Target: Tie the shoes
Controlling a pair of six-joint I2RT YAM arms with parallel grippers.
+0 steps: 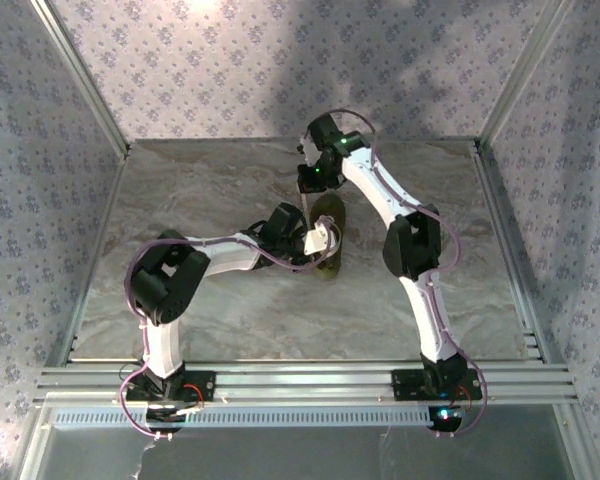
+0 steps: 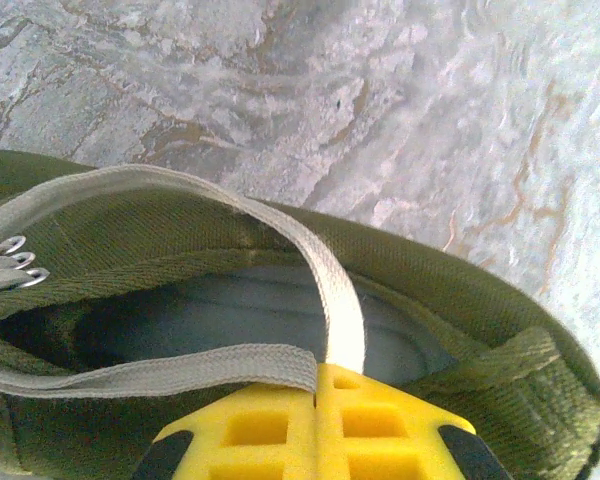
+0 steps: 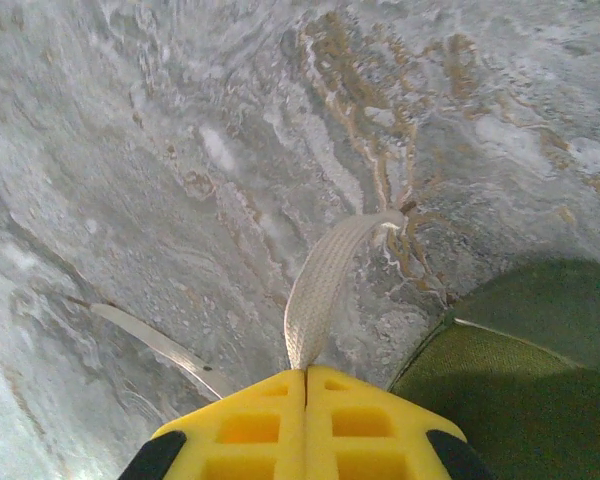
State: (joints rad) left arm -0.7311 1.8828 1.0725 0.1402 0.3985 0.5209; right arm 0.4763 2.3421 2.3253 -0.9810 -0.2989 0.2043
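Note:
The olive-green shoe lies in the middle of the marble table, and its dark opening faces the left wrist camera. My left gripper hovers over that opening, its yellow jaws shut on a loop of white lace that runs back to the metal eyelets. In the top view the left gripper sits on the shoe's near half. My right gripper is shut on another stretch of lace, which rises from the table beside the shoe's edge. From above, the right gripper is at the shoe's far end.
A loose flat strand of lace lies on the table to the left of the right gripper. Aluminium rails and patterned walls border the table. Both arms reach in towards the centre.

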